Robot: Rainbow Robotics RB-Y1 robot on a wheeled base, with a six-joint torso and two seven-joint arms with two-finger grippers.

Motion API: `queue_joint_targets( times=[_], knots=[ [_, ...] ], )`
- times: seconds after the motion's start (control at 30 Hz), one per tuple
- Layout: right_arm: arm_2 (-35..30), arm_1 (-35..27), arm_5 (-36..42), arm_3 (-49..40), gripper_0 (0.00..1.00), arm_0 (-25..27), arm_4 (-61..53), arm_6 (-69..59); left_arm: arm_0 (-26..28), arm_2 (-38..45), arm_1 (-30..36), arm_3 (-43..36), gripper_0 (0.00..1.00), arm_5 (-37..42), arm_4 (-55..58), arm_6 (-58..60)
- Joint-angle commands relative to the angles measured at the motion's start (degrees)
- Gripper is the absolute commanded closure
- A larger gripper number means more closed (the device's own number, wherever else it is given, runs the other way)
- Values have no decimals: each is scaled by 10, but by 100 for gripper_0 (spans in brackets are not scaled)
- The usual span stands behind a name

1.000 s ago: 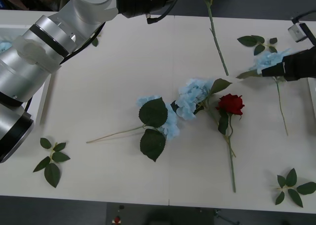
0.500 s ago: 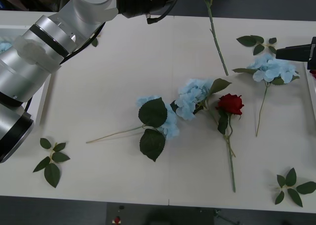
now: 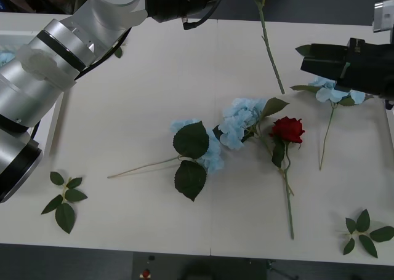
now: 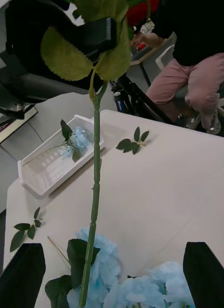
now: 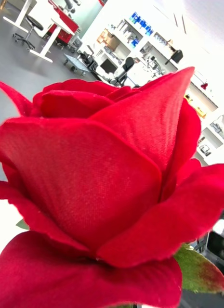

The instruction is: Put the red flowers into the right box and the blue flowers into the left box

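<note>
My left gripper is shut on a red flower, high above the table's far side. Its rose head sits close before the left wrist camera, and its stem hangs down over the table. My right gripper is open, hovering over a blue flower at the right; its fingers straddle pale-blue heads. Two more blue flowers and a red flower lie mid-table. The left box holds a blue flower. The right box shows as a sliver.
Loose green leaf sprigs lie at the front left, the front right and the far right. My left arm crosses the table's left and far side. The left box's rim borders the left edge.
The right gripper let go of the blue flower at the right and drew back. It now reaches in again over the flower, fingers open. The left arm has not moved.
</note>
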Motion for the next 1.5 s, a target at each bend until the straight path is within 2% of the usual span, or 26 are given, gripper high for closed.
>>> queue_joint_targets(
  times=[0.03, 0.27, 0.37, 0.67, 0.73, 0.83, 0.9, 0.93, 1.0, 1.07, 1.3, 1.33, 1.37, 1.4, 1.43, 1.5],
  knots=[
    [-1, 41, -4, -9, 16, -12, 33, 5, -26, -2, 8, -12, 100, -4, 2, 1],
    [-11, 130, -12, -9, 16, -18, 93, 5, -26, -2, 8, -12, 100, -4, 2, 1],
    [-34, 185, -13, -9, 16, -21, 142, 5, -26, -2, 8, -12, 100, -4, 2, 1],
    [-66, 272, -25, -6, 17, -32, 222, 5, -26, -2, 8, -12, 100, -4, 2, 1],
    [-68, 284, -25, -7, 20, -34, 233, 5, -26, -2, 8, -12, 100, -4, 2, 1],
    [-69, 303, -25, -6, 34, -38, 248, 5, -26, -2, 8, -12, 100, -4, 2, 1],
    [-72, 318, -25, -7, 56, -39, 262, 5, -26, -2, 8, -12, 100, -4, 2, 1],
    [-72, 321, -25, -7, 64, -39, 266, 5, -26, -2, 8, -12, 100, -4, 2, 1],
    [-73, 332, -26, -6, 88, -43, 274, 5, -26, -2, 8, -12, 100, -4, 2, 1],
    [-74, 336, -26, -6, 100, -44, 274, 5, -26, -2, 8, -12, 100, -4, 2, 1],
    [-73, 341, -26, -6, 100, -45, 295, 5, -26, -2, 8, -12, 100, -4, 2, 1],
    [-74, 341, -27, -6, 100, -45, 295, 5, -26, -2, 8, -12, 85, -4, 2, 1],
    [-74, 341, -26, -5, 100, -46, 295, 5, -26, -2, 8, -12, 34, -4, 2, 1],
    [-73, 341, -27, -3, 100, -46, 295, 5, -26, -2, 8, -12, 5, -4, 2, 1],
    [-74, 341, -27, -2, 100, -46, 295, 5, -26, -2, 8, -12, 0, -4, 2, 1],
    [-74, 341, -27, 1, 100, -48, 295, 5, -26, -2, 8, -12, 0, -4, 2, 1]
  ],
)
